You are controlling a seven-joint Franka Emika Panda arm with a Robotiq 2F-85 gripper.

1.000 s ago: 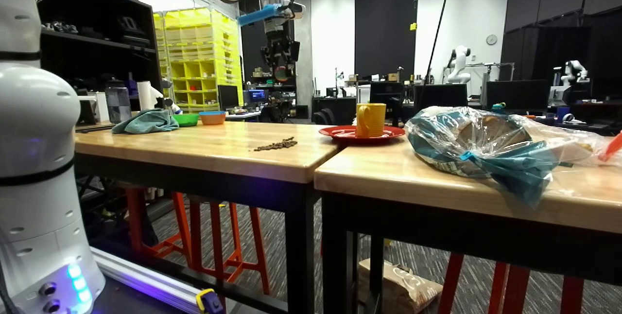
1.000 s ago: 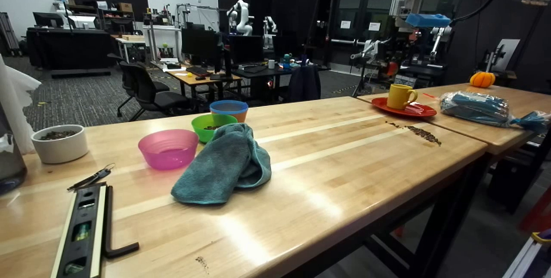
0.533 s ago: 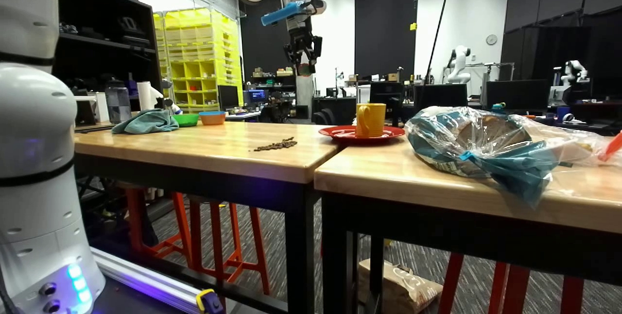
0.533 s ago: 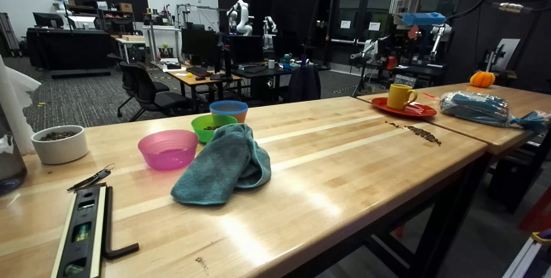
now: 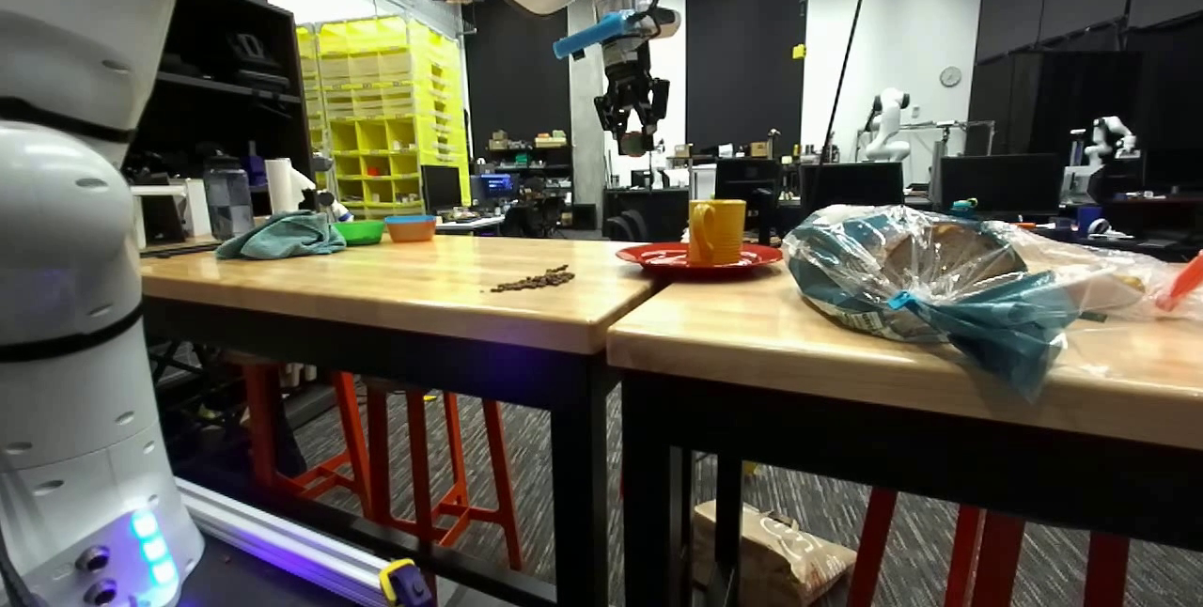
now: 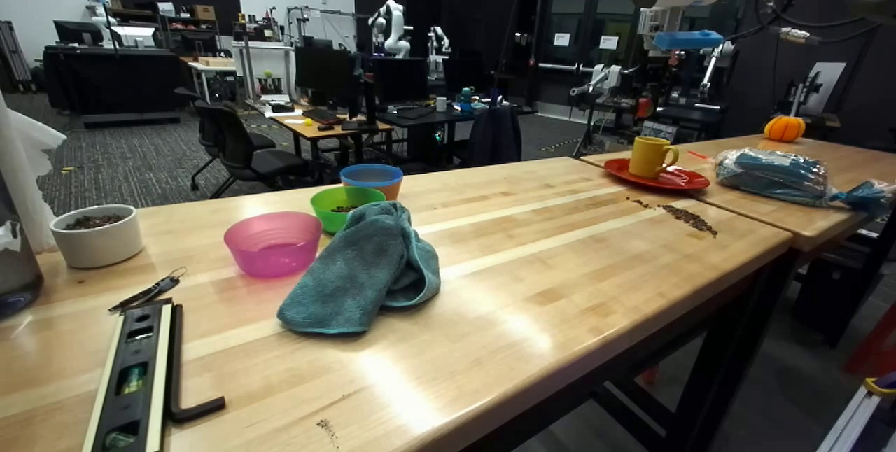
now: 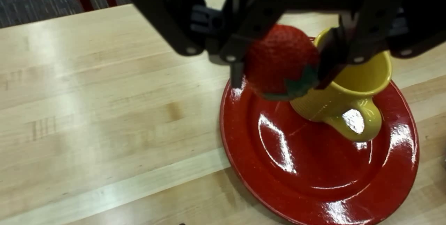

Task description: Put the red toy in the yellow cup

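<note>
Workshop with two wooden tables (image 6: pixel 518 284) set end to end, yellow shelving (image 5: pixel 376 118) behind. On one table: teal cloth (image 6: pixel 364 270), pink bowl (image 6: pixel 273 245), scatter of small brown bits (image 6: pixel 689 220). On the other: plastic bag (image 6: pixel 770 173), orange pumpkin (image 6: pixel 784 129). Near the join: red plate (image 7: pixel 313 162), bearing yellow cup (image 5: pixel 722 231), upright.

Claw (image 5: pixel 635 128): well above table height, pinching red toy (image 7: pixel 282 57), strawberry-shaped with green leaves (image 7: pixel 301 84), between fingertips (image 7: pixel 237 75). Whereabouts of toy: in the grip, clear of plate; in an exterior view, to one side of cup and higher than rim (image 7: pixel 362 93).

Step in hand, as judged: carrying; grasp made, drop not yet. Needs next: sideways travel to centre toy over mouth (image 7: pixel 366 73) of cup, then lowering clear of rim and handle (image 7: pixel 373 122), then spreading of fingers. Likely fit: easy enough if centred; risk of knocking rim if not. Mouth partly covered by a finger in wrist view; exact alignment not to be told.
</note>
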